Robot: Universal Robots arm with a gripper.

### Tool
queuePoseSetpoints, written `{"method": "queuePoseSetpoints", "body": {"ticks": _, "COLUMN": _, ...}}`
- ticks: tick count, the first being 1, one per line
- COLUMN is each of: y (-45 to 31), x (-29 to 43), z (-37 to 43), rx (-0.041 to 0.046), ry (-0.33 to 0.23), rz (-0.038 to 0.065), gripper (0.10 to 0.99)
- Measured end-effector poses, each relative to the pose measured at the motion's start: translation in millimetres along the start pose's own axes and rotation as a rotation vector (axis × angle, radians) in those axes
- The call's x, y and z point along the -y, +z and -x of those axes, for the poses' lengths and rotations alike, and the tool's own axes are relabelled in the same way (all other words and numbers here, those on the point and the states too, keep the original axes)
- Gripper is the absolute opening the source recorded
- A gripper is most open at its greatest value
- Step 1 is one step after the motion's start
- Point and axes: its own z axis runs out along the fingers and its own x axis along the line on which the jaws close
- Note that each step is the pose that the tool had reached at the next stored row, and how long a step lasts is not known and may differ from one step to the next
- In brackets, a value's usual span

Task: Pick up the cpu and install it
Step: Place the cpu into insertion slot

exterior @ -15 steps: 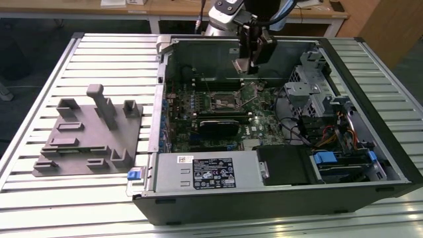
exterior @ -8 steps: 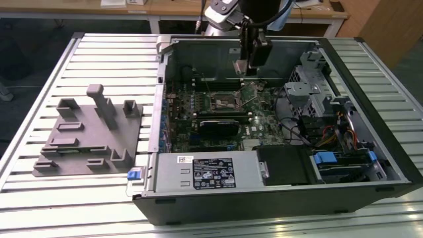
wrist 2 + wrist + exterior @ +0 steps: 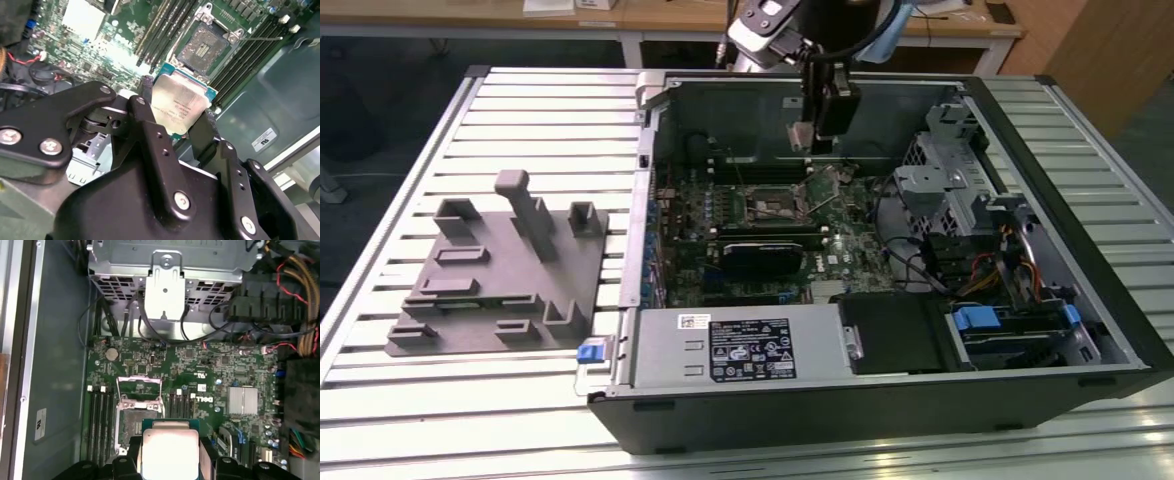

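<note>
claw (image 3: 177, 107): clamped on the cpu; the two black fingers (image 3: 150, 130) are pressed against opposite edges of the chip.
cpu (image 3: 180, 102): held in the claw with its shiny metal top turned toward the wrist cameras; a thin green rim is seen around the metal. it is carried in the air over the board and is not seated.
socket (image 3: 139, 407): seen open on the board in both wrist views, its contact field bare and its metal frame swung up; in the first wrist view the cpu is seen just beside it, overlapping its near edge.
slots (image 3: 100, 425): long dark rows are laid on both sides of the socket.
board (image 3: 200, 365): green, laid flat on the floor of the case.
heatsink (image 3: 243, 401): a small silver finned block is mounted on the board, apart from the socket.
cage (image 3: 165, 265): a perforated metal box is fixed past the board, with cables (image 3: 295, 270) bundled next to it.
case (image 3: 1067, 200): laid on its side with the panel off; in the exterior view the claw is hung inside its far half.
table (image 3: 520, 100): slatted metal, with the case carried on it.
fixture (image 3: 494, 280): a grey tray is set on the table at the exterior view's left, beside the case.
</note>
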Motion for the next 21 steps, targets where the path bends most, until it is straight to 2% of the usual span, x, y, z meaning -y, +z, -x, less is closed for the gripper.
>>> {"method": "queuePoseSetpoints", "body": {"ticks": 2, "y": 2.3, "x": 0.2, "z": -1.0, "rx": -0.0074, "ry": -0.004, "rz": 0.000, "gripper": 0.541}}
{"method": "queuePoseSetpoints", "body": {"ticks": 4, "y": 5.7, "x": 0.3, "z": -3.0, "rx": -0.0105, "ry": -0.004, "rz": 0.000, "gripper": 0.541}}
{"method": "queuePoseSetpoints", "body": {"ticks": 12, "y": 16.5, "x": 1.6, "z": -8.4, "rx": -0.0096, "ry": 0.014, "rz": 0.001, "gripper": 0.541}}
{"method": "queuePoseSetpoints", "body": {"ticks": 21, "y": 20.7, "x": 11.1, "z": -13.5, "rx": -0.0087, "ry": 0.028, "rz": 0.001, "gripper": 0.541}}
